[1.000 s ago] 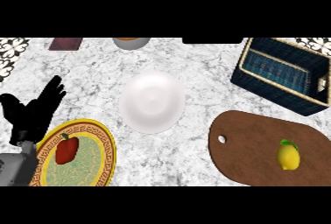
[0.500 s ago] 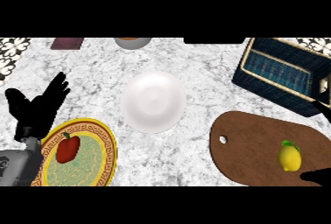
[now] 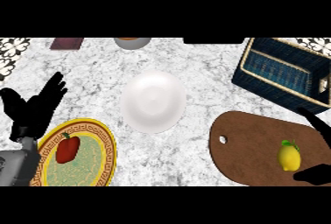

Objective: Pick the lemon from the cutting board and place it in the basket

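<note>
A yellow lemon (image 3: 289,156) lies on the right part of the brown cutting board (image 3: 249,146). The dark blue woven basket (image 3: 282,74) stands at the far right, just behind the board. My right hand (image 3: 318,126) comes in from the right edge, open: one finger reaches over the board above the lemon and the thumb (image 3: 314,175) shows below it. Neither touches the lemon. The rest of that hand is cut off by the edge. At the left my left hand (image 3: 35,109) rests open, fingers up.
A white plate (image 3: 153,101) sits mid-counter. By my left forearm lies a yellow patterned plate (image 3: 90,164) with a red pepper (image 3: 68,148) on it. A grey bowl (image 3: 132,42) and a dark red flat thing (image 3: 66,43) stand at the far edge.
My right hand has come into view from the lower right and now brackets the lemon with finger and thumb. The left hand has hardly moved.
</note>
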Controlling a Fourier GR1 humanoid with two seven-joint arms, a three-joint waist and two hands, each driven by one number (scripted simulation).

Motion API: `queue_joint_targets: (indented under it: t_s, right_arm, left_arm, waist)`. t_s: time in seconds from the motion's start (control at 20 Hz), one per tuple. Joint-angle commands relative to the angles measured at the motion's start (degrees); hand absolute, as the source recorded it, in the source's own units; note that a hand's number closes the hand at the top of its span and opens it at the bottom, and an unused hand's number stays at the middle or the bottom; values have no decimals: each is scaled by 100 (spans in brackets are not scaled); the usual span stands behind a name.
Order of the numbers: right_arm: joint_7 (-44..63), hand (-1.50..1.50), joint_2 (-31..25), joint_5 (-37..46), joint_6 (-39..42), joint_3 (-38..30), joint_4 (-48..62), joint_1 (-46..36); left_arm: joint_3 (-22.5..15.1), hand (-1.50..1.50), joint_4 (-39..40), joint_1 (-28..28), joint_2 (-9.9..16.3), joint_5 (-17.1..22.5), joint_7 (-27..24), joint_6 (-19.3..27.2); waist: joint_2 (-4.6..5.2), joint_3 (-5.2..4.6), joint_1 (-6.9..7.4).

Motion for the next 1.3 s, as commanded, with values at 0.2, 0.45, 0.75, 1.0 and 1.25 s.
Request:
queue_joint_targets:
  t_s: [0.2,0.45,0.75,1.0,1.25]
  right_arm:
    - [-682,-150,27,218,86,-324,171,270]
    - [-755,-150,193,34,377,-398,136,124]
    - [-1153,-150,367,479,185,-198,319,207]
    - [-583,-150,602,777,148,-90,-330,448]
    - [-745,-150,510,1149,-42,-103,656,-211]
  left_arm:
    - [184,0,40,-218,-255,-286,276,-69]
    - [285,0,-140,240,-403,-462,-43,-146]
    - [419,0,-505,84,-338,-417,396,-359]
    - [580,0,795,-242,-485,-610,-546,-443]
    - [499,0,-240,263,-607,-640,23,-374]
  waist:
    - [-3,-1,-22]
    - [-3,-1,-12]
    - [-3,0,-2]
    - [2,-4,-41]
    - [-4,-1,11]
